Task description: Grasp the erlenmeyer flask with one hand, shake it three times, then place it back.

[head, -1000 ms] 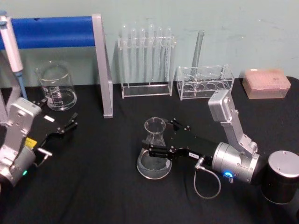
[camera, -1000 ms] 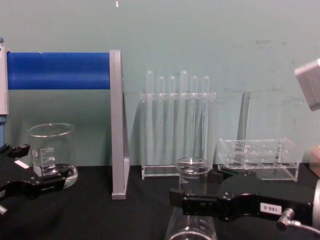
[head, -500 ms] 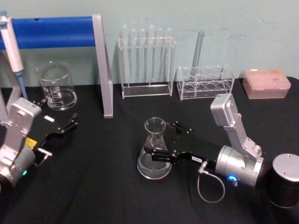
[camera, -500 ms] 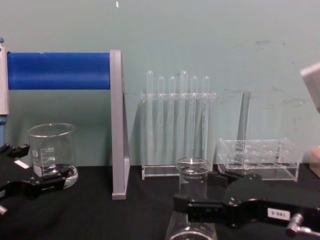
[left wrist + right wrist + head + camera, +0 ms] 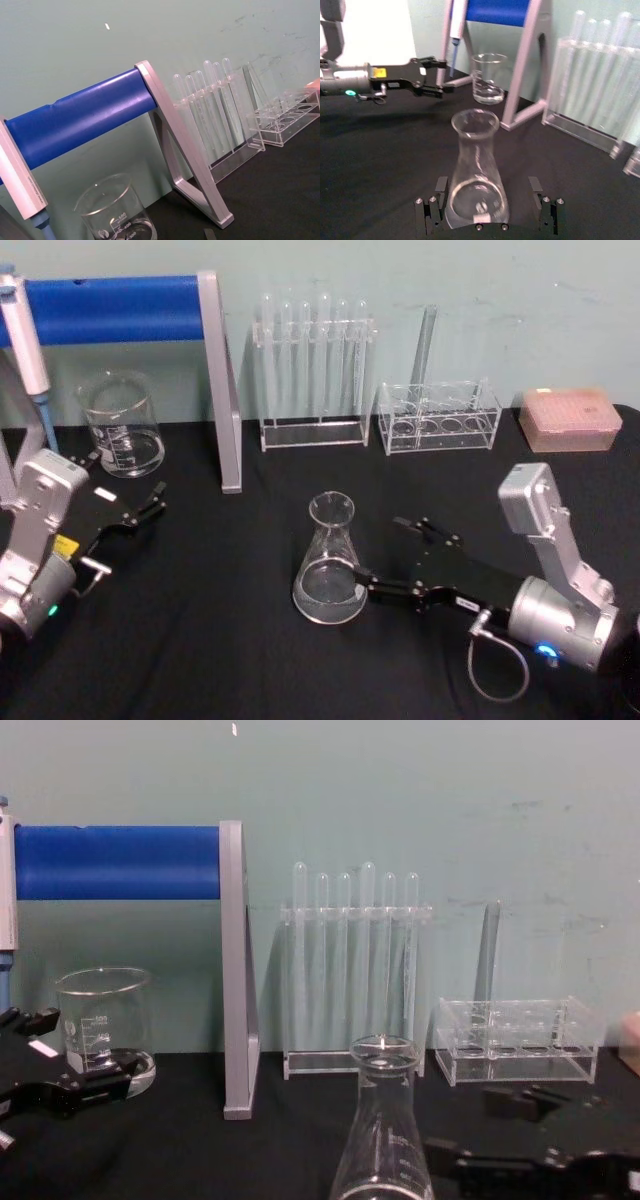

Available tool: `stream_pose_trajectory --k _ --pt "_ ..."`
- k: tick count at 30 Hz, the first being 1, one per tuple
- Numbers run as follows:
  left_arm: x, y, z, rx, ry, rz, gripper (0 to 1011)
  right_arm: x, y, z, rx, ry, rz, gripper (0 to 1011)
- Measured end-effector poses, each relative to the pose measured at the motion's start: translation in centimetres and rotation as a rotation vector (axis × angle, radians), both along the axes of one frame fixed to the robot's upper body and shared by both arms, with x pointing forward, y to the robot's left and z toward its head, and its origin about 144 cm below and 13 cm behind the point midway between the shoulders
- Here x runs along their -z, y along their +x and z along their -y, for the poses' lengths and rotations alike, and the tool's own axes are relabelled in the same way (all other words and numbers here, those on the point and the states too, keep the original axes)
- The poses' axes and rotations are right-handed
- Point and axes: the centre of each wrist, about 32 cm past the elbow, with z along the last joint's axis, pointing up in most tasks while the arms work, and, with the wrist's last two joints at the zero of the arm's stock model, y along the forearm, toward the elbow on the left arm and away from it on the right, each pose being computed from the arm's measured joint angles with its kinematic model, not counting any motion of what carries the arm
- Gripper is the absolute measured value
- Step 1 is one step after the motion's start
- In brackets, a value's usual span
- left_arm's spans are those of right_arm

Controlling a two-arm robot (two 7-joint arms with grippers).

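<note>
The erlenmeyer flask [image 5: 329,562] is clear glass and stands upright on the black table, near the middle. My right gripper [image 5: 383,554] is open just to the flask's right, with its flat black fingers [image 5: 372,586] clear of the glass. The right wrist view looks past both fingers at the flask [image 5: 475,160], whose wide base lies between their tips. In the chest view the flask [image 5: 385,1140] rises at the bottom centre with the right gripper [image 5: 480,1130] low beside it. My left gripper [image 5: 152,503] rests open at the left, beside the beaker.
A glass beaker [image 5: 121,426] stands at the back left under a blue bar on a grey frame [image 5: 218,380]. A pipette [image 5: 24,335] hangs at the far left. Behind the flask are a test tube rack [image 5: 312,370], a lower clear rack [image 5: 438,416] and a pink box [image 5: 568,418].
My right gripper, which held its fingers around the flask's neck, has pulled back to the right and toward me. The flask stays standing in place. The left arm has not moved.
</note>
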Motion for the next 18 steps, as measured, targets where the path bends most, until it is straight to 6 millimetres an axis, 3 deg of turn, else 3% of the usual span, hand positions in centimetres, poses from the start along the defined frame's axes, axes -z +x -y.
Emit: stream_pose_trajectory --k 10,18 --pt "0.0 0.0 0.0 0.0 0.0 0.0 1001 -0.2 -2.2 2.5 0.148 0.003 0.0 1003" --pt "0.0 0.0 0.0 0.0 0.0 0.0 1001 -0.1 -2.6 2.4 0.303 0.039 0.058 1002"
